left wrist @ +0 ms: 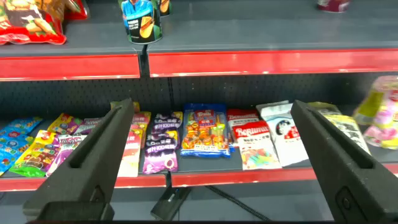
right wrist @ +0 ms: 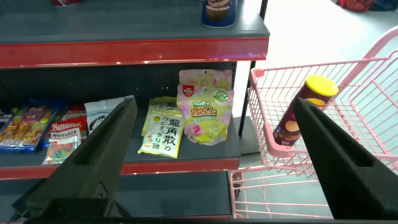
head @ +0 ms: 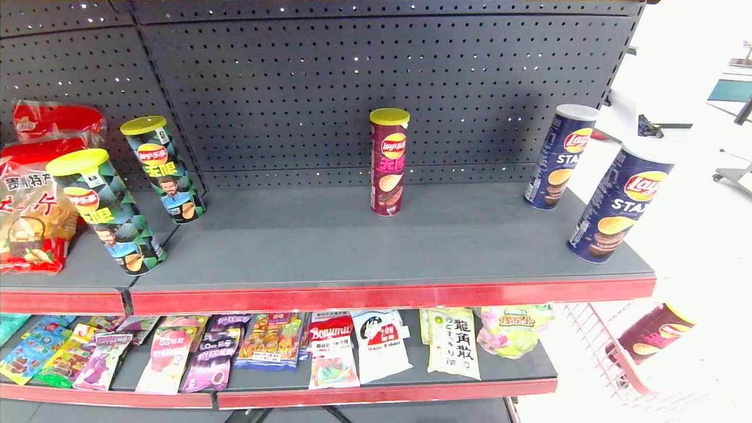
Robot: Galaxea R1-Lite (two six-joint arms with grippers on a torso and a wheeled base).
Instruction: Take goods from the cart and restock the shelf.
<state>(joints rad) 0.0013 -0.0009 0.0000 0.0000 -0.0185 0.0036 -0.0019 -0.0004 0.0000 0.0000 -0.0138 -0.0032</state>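
In pink wire cart, spotted leaning maroon yellow-lidded chip can, ungrasped. Logged left gripper and right gripper spread, empty. Probably risked slipping off tilted round wall.

Upper shelf: bags at far left edge, left cans beside them, middle can near the back, right cans at right edge, one behind other. Lower shelf below carries a row of packets. Cart stands right of it, w/ a cart can inside.
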